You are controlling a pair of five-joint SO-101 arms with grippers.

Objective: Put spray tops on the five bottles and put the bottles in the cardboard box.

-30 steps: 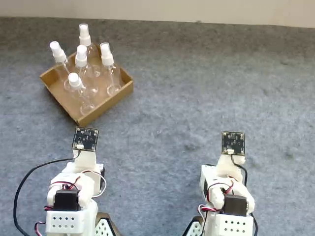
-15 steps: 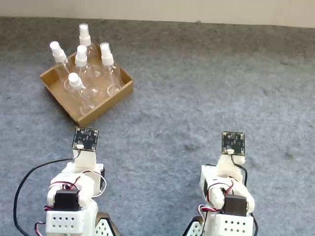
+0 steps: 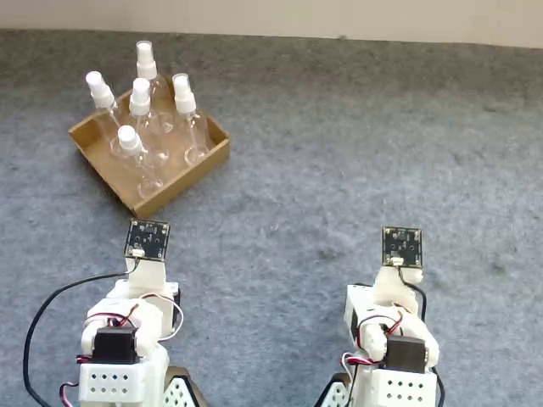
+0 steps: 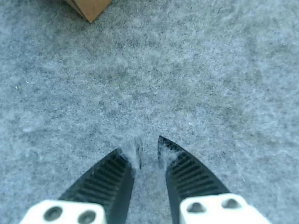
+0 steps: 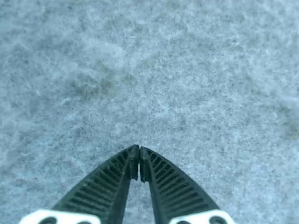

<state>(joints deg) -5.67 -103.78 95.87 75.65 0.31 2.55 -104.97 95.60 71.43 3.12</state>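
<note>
The cardboard box (image 3: 182, 180) sits at the far left of the grey carpet. Several clear bottles (image 3: 140, 106) stand upright inside it, each with a white spray top. Both arms are folded back at the near edge, the left arm (image 3: 136, 314) well short of the box and the right arm (image 3: 392, 322) far to its right. My left gripper (image 4: 148, 139) hangs just over bare carpet, a narrow gap between its tips and nothing in it. A corner of the box (image 4: 88, 5) shows ahead of it. My right gripper (image 5: 139, 149) is shut and empty over carpet.
Grey carpet (image 3: 356, 144) covers the whole table, with open room in the middle and to the right. A pale wall strip (image 3: 339, 17) runs along the far edge. A black cable (image 3: 38, 322) loops beside the left arm's base.
</note>
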